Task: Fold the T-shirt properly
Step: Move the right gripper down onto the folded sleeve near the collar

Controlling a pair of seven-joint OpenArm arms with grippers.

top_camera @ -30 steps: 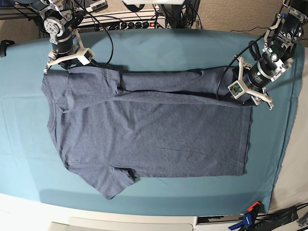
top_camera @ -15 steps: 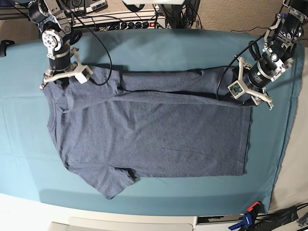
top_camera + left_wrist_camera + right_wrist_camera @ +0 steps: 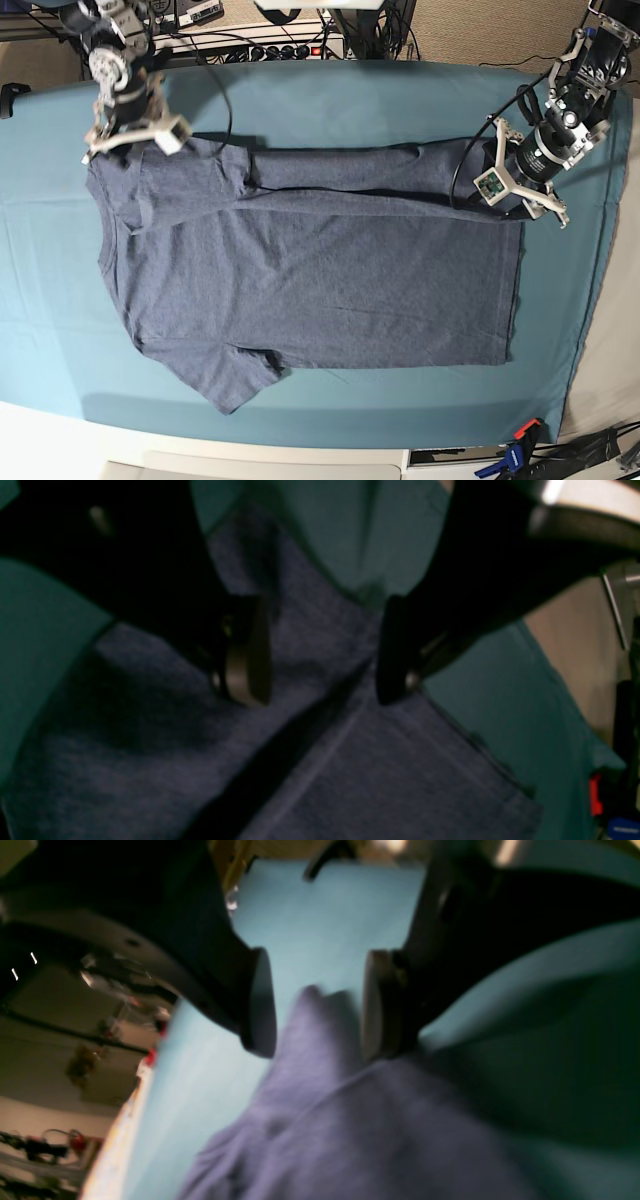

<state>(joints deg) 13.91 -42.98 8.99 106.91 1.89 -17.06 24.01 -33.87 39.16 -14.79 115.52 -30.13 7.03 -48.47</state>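
Teal cloth [image 3: 330, 100] around T-shirt [image 3: 320, 280] edges

I find no legible text, label, brand, number or sign in any view. The T-shirt [image 3: 300, 270] shows me only its plain side. Small markings on equipment behind the table are too blurred to read.

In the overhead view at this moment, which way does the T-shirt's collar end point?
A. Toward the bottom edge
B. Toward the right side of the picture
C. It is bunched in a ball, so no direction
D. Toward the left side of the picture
D: the T-shirt lies partly folded on the teal cloth, with both sleeves and the shoulder edge at the picture's left and the straight hem at the right.
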